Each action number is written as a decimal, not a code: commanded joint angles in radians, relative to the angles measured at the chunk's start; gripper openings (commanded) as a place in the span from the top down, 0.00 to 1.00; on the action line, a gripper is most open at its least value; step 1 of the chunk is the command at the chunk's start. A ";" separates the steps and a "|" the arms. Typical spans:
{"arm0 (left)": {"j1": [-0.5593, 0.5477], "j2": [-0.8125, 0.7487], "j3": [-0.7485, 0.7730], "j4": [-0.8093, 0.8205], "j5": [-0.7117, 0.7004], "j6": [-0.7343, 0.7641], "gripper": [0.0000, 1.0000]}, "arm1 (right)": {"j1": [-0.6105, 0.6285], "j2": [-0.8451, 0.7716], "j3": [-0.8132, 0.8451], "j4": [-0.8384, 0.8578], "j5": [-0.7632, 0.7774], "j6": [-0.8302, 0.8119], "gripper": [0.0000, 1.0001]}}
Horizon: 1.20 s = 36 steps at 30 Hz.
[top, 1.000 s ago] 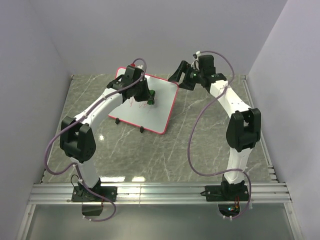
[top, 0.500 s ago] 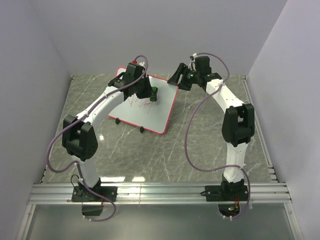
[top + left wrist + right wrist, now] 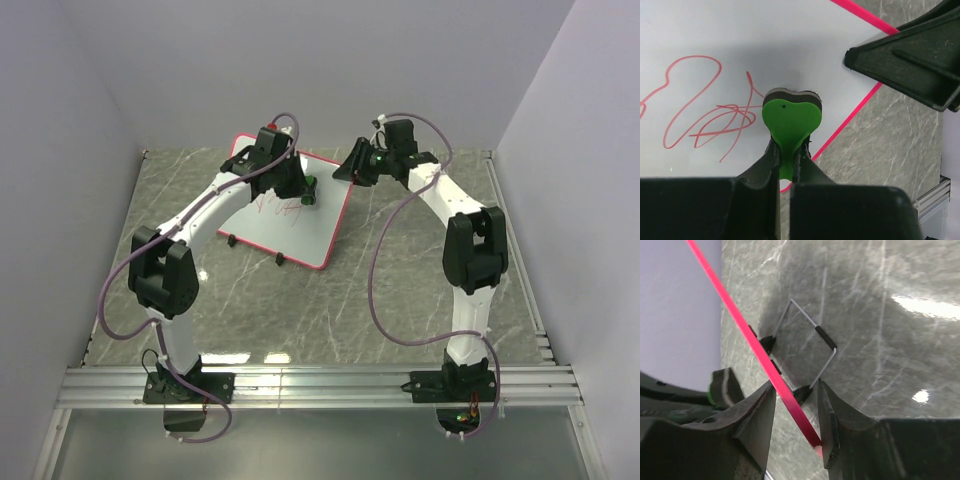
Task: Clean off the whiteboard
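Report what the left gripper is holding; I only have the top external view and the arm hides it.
Observer: Left wrist view: the left gripper is shut on a green heart-shaped eraser with a dark felt pad, over the flat white whiteboard.
Operator: Now the right gripper.
Observer: Right wrist view: the right gripper is open, astride the board's thin pink rim.
Operator: Locate the marks.
Observer: The looping red scribbles end right at the eraser's pad.
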 commanded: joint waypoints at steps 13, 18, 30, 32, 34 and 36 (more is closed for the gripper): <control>-0.010 0.046 -0.130 0.153 -0.091 0.036 1.00 | 0.036 -0.093 -0.104 -0.042 0.033 -0.093 0.93; -0.009 0.025 -0.247 0.196 -0.201 0.047 1.00 | 0.036 -0.117 -0.118 -0.057 0.045 -0.106 1.00; 0.212 -0.085 -0.506 0.285 -0.208 0.042 1.00 | 0.034 -0.151 -0.127 -0.093 0.062 -0.124 1.00; 0.220 -0.082 -0.500 0.285 -0.203 0.056 1.00 | 0.034 -0.156 -0.134 -0.093 0.063 -0.125 1.00; 0.208 -0.070 -0.485 0.290 -0.173 0.054 1.00 | 0.034 -0.154 -0.134 -0.099 0.063 -0.125 1.00; 0.183 -0.070 -0.474 0.302 -0.144 0.050 1.00 | 0.034 -0.148 -0.124 -0.110 0.065 -0.125 1.00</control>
